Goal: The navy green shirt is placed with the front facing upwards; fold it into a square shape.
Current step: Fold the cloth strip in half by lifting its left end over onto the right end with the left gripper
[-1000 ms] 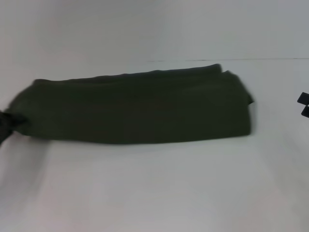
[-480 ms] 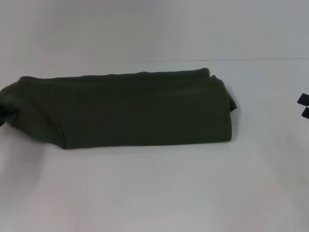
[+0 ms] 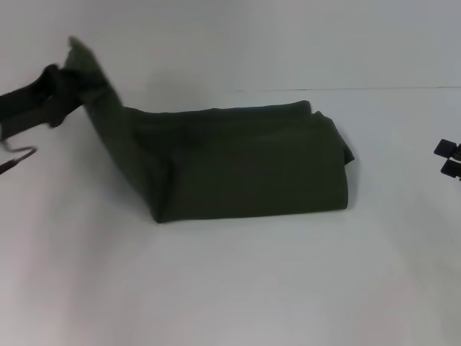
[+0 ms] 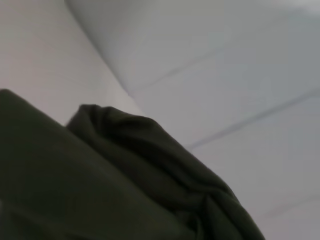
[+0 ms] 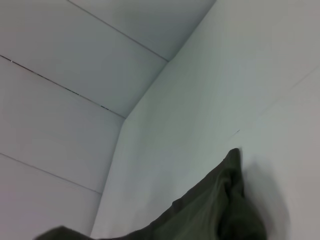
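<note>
A plain white, matte bench fills the lower part of the head view, its far edge showing as a thin dark line against a pale grey-white wall. In the right wrist view the wall is made of smooth light panels parted by thin dark seams, meeting in a corner. The light is soft and even, with faint shadows on the bench.

Table open all round shirt.

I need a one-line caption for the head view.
Left gripper lifts one end of the folded dark olive-green cotton shirt off the white table.
</note>
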Robot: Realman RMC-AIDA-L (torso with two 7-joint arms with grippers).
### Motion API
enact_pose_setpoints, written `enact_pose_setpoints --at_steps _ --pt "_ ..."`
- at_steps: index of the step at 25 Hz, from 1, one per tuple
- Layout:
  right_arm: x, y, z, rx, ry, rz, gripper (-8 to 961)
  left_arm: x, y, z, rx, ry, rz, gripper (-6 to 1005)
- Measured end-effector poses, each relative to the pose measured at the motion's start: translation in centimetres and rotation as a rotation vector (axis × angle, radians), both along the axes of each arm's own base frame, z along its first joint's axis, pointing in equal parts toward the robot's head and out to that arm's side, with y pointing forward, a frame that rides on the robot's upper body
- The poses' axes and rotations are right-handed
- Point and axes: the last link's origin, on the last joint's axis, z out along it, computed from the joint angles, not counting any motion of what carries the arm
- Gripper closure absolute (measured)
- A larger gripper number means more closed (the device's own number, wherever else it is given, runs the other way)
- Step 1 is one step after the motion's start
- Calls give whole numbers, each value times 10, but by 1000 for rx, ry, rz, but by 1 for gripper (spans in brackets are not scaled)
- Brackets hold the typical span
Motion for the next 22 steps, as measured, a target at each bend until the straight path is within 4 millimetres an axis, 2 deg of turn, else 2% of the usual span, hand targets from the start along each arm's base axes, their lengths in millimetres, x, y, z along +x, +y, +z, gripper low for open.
enact_pose_setpoints --at_steps 5,11,16,22 --pt "-1 0 -2 -1 7 -1 269 42 18 -18 -51 12 -112 963" --pt "-1 0 -3 1 11 -2 269 92 33 -52 -115 75 -228 962" --pt "-2 0 -4 2 13 -1 267 117 43 -82 -139 186 -262 962" --pt "-3 1 -5 0 19 0 269 137 49 -127 -171 369 -307 963"
